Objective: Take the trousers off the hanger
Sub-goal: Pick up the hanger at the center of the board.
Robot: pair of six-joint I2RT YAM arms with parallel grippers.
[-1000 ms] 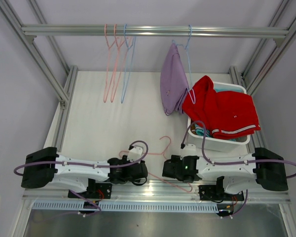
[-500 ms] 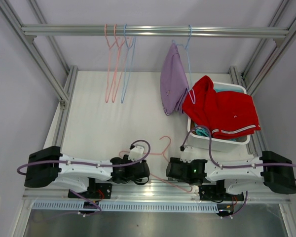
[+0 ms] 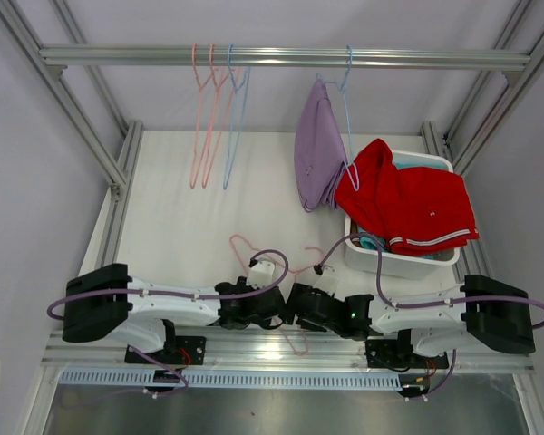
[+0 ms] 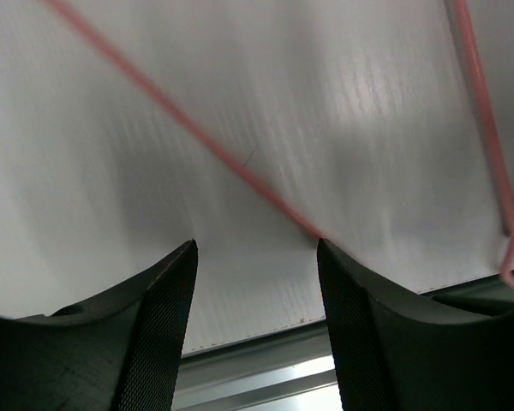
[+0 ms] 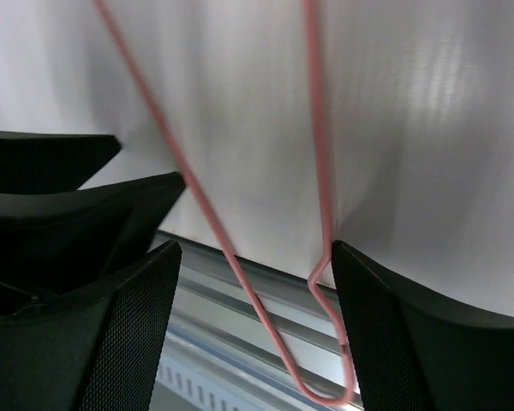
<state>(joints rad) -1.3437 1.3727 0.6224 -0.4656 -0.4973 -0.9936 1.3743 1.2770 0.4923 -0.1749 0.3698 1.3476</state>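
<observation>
Lavender trousers point(image 3: 319, 145) hang on a blue hanger point(image 3: 348, 100) from the rail. Red trousers point(image 3: 408, 204) lie draped over a white bin point(image 3: 417, 263), and teal cloth point(image 3: 372, 242) shows inside it. A bare pink hanger point(image 3: 243, 241) lies on the table at the front middle. My left gripper point(image 3: 274, 313) and right gripper point(image 3: 299, 306) meet over it, nose to nose. In the left wrist view the open left gripper point(image 4: 257, 257) has the pink wire point(image 4: 197, 133) running to its right fingertip. The right gripper point(image 5: 255, 257) stands open astride the pink hanger's bent end point(image 5: 317, 154).
Three bare hangers point(image 3: 213, 118), pink and blue, hang at the left of the rail point(image 3: 281, 57). The metal front edge of the table point(image 5: 240, 300) lies right under both grippers. Frame posts stand at both sides.
Both arms have reached in towards the middle until the grippers almost touch. The pink hanger has swung, its upper end now further right and back. The right jaws have narrowed slightly.
</observation>
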